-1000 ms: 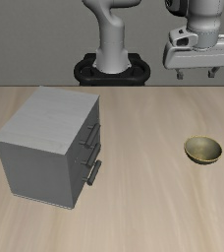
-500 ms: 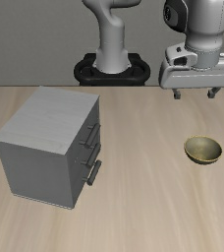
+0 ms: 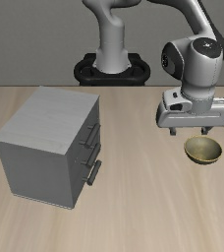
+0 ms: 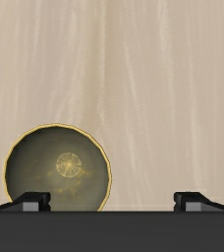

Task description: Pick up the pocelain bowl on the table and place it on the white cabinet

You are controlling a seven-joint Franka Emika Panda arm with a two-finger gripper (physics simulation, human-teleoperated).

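Observation:
A small olive-gold porcelain bowl (image 3: 203, 151) stands upright on the wooden table at the exterior view's right. My gripper (image 3: 191, 130) hangs just above and slightly behind the bowl, fingers pointing down and spread wide with nothing between them. In the wrist view the bowl (image 4: 60, 168) lies close below, next to one fingertip (image 4: 30, 200), while the gripper (image 4: 112, 200) centre is offset beside it. The white cabinet (image 3: 50, 143) stands at the exterior view's left, its flat top bare.
The cabinet has drawer handles (image 3: 89, 148) on its front face toward the table's middle. The robot base (image 3: 111, 69) sits at the table's far edge. Bare wooden tabletop (image 3: 143, 197) stretches between cabinet and bowl.
My hand has come down steadily from high above the table to just over the bowl. The bowl and cabinet have stayed where they were.

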